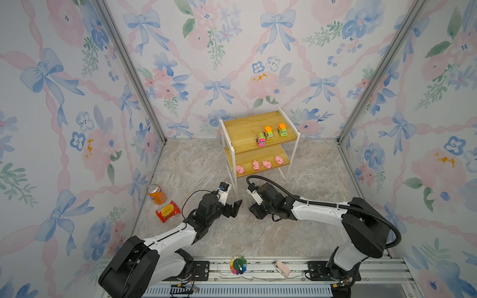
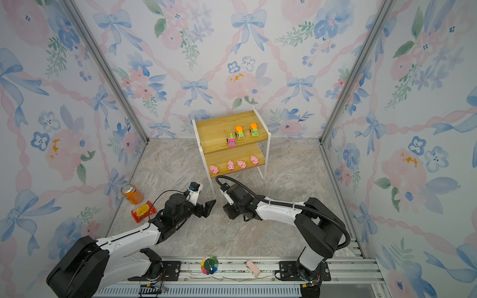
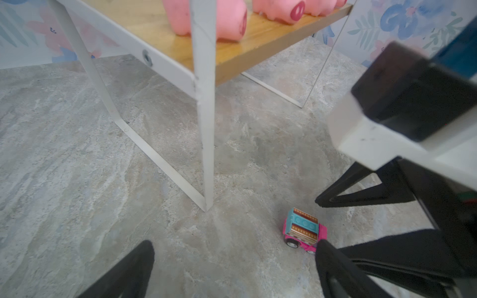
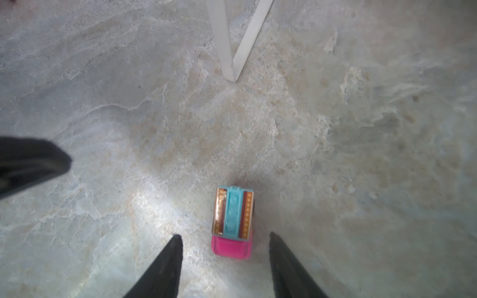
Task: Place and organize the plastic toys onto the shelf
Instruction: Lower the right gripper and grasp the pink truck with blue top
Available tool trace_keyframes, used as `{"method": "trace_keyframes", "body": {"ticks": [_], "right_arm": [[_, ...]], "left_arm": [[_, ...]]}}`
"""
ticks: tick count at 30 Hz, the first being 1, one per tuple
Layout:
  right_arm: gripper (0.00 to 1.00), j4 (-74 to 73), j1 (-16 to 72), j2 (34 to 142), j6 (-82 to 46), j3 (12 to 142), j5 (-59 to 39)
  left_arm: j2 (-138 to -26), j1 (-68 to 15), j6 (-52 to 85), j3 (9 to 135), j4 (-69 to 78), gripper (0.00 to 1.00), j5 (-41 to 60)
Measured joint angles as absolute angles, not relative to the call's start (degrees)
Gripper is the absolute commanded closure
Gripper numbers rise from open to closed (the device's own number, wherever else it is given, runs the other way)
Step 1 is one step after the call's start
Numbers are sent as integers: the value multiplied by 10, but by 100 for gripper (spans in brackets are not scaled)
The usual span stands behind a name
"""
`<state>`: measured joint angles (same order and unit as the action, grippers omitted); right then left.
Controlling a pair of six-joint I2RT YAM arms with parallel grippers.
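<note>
Pink truck [image 4: 232,222] stands on the marbled floor [image 1: 309,219] by the shelf [image 1: 242,126], flowered walls [image 1: 77,103] around, at the tips of my right gripper [image 4: 225,234], parted and empty. My left gripper [image 3: 235,258] gapes empty. Both top views hide the truck.

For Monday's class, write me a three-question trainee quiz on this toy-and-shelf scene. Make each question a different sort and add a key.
1. True or false: all four pink pigs sit on the lower board of the shelf.
2. How many trucks stand on the top board? A) two B) three C) four
3. Fill in: the striped-top pink truck, just within the open right pincer, stands on the ____.
Key: 1 true; 2 B; 3 floor.
</note>
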<state>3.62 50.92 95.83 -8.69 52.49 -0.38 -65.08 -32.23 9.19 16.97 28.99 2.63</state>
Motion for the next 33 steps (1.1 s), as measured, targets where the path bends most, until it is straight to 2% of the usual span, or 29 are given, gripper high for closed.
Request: {"method": "trace_keyframes", "body": {"ticks": [9,24,28,33], "right_arm": [[48,18,501,996,-88,528,-9],[75,20,498,1021,-102,545,-20],[76,50,498,1003,-105,549,-24],[76,154,511,941,-112,597,-22]], "left_arm": [[-651,-322,92,169,286,2,24],[-657,-322,92,168,286,2,20],[-657,-322,92,168,286,2,20],[-657,-322,92,168,286,2,20]]}}
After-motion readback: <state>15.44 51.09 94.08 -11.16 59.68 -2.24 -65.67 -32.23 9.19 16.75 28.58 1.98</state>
